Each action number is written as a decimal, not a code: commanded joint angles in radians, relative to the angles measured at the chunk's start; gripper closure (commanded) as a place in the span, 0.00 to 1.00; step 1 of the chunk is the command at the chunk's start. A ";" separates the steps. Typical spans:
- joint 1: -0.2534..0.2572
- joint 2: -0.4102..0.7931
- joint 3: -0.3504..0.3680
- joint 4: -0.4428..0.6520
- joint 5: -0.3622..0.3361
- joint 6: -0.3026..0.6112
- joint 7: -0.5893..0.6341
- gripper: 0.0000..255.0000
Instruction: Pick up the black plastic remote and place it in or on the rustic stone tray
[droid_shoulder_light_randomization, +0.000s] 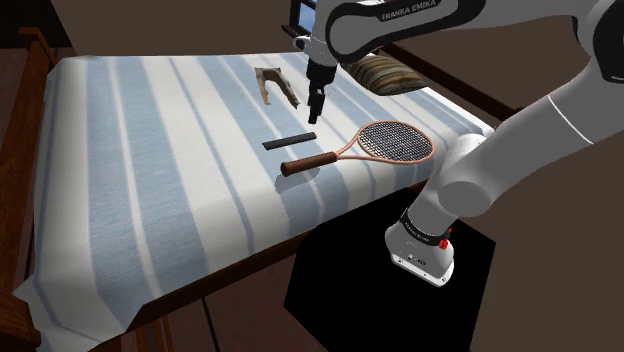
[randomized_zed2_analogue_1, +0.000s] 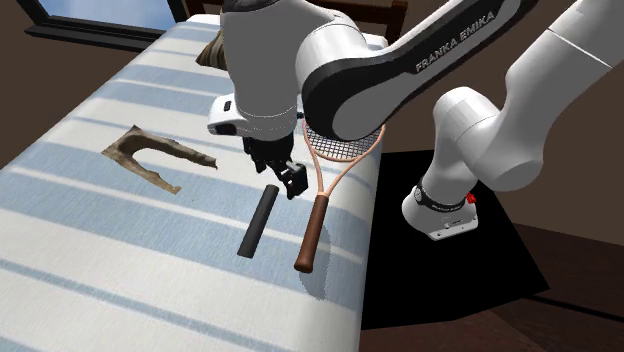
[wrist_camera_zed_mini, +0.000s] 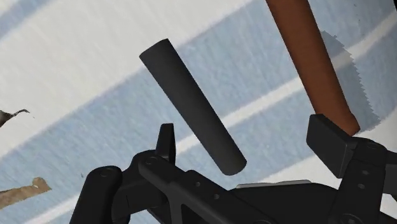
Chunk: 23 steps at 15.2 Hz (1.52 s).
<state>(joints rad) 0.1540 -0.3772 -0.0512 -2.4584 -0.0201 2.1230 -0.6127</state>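
The all-black two-finger tool (wrist_camera_zed_mini: 248, 137) is released: in the wrist view its fingers stand well apart, and the near end of the dark, round-edged bar-shaped remote (wrist_camera_zed_mini: 191, 105) sits between them without touching either. The tool hangs just above that end, not yet down on it.

The remote lies flat on the bed with the blue-and-white striped cover (droid_shoulder_light_randomization: 150, 180). It is just beside the brown grip of the orange-framed tennis racket (randomized_zed2_analogue_1: 312, 230) and roughly in line with it. The brownish, rough-edged U-shaped stone tray (randomized_zed2_analogue_1: 125, 150) lies well apart from it, further in on the bed.

The remote looks light and stiff, so it should lift without bending. Its smooth, rounded sides may let it slip or roll between the pads. A hold at one end would probably let it swing or droop. I judge the better hold to be across its narrow width near the middle of its length, fingers square to the long axis. The racket grip beside it leaves little room on that side, so the finger there should come down carefully to avoid nudging it
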 joint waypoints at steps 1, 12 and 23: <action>0.021 0.075 -0.007 0.006 -0.012 0.078 -0.092 0.00; 0.068 0.331 -0.006 0.023 -0.042 0.338 -0.330 0.00; 0.067 0.360 -0.007 0.016 -0.042 0.374 -0.330 1.00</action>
<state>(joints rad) 0.2215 -0.0172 -0.0583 -2.4420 -0.0622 2.4973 -0.9426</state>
